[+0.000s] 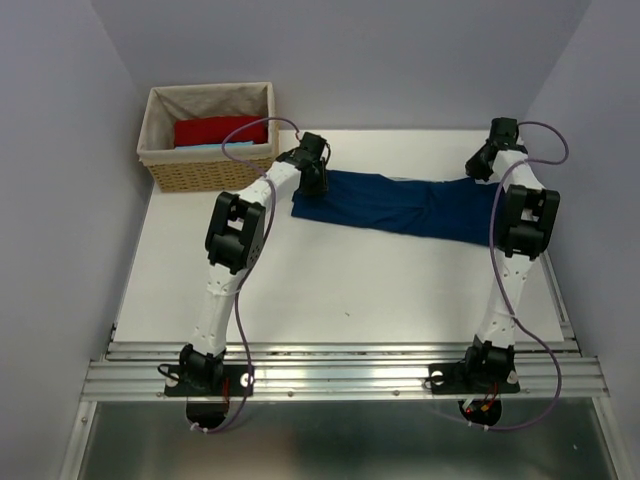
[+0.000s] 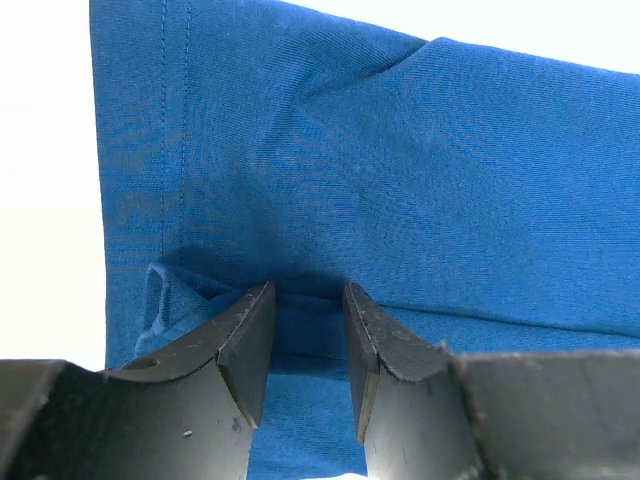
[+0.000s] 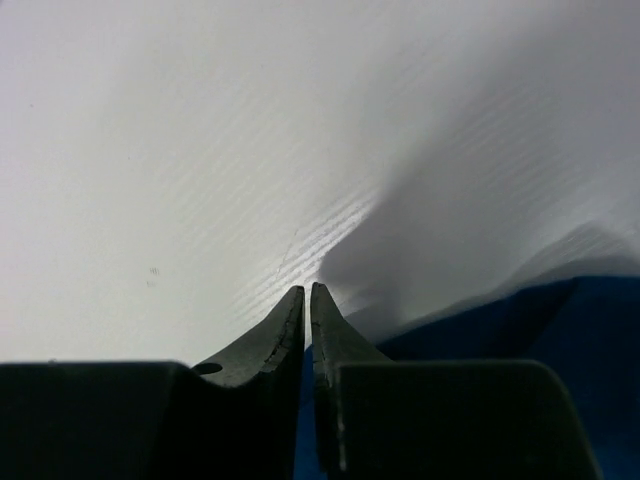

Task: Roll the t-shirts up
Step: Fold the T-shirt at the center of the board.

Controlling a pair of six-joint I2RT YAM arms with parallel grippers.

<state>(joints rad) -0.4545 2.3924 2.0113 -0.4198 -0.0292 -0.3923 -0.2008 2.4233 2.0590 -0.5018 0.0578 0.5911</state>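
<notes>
A dark navy t-shirt lies folded into a long strip across the back of the white table. My left gripper is at its left end. In the left wrist view the left gripper stands open, its fingertips pressed into the t-shirt with a ridge of cloth between them. My right gripper is at the strip's right end. There the right gripper is shut on the t-shirt, a thin blue sliver showing between the jaws. A red cloth and a light-blue piece lie in the basket.
The wicker basket with a beige liner stands at the back left corner, just left of my left gripper. Grey walls close in on both sides and behind. A metal rail runs along the near edge by the arm bases.
</notes>
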